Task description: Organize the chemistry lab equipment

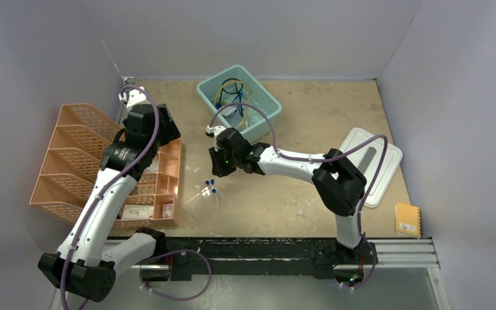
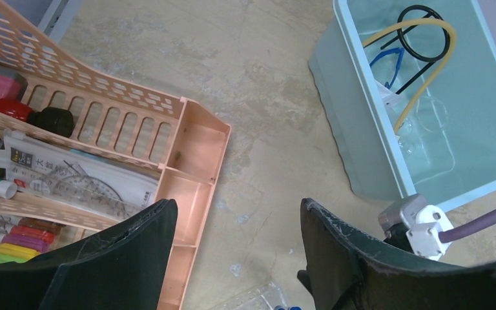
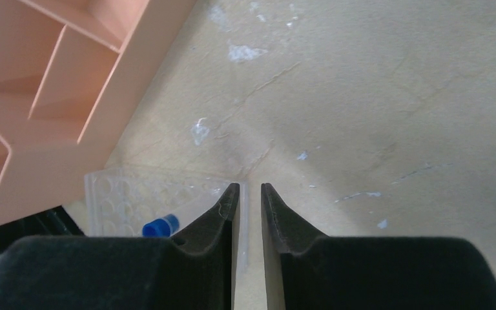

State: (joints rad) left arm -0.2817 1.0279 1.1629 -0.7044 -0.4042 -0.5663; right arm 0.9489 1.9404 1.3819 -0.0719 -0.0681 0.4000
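At table's near edge, clear rack (image 1: 203, 201) with blue-capped tubes (image 1: 210, 186) stood loose beside orange organizer (image 1: 71, 152). Right gripper (image 1: 218, 169) nearly pressed together, empty, hung above; left gripper (image 2: 236, 258) spread. Further back, teal bin (image 1: 268, 113) held loop of black tubing, amber tubing (image 2: 420, 71), glasses (image 2: 387, 61). Rack seemingly left; lid (image 1: 387, 155) off.

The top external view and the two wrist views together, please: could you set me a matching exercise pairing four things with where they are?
Things:
1. amber rubber tubing
2. clear rack
3. pale grey lid
4. protractor

Places:
A. flat on the table, right side
B. in the orange mesh file organizer
C. in the teal plastic bin
D. on the table beside the organizer's near corner

Pairs: 1-C, 2-D, 3-A, 4-B
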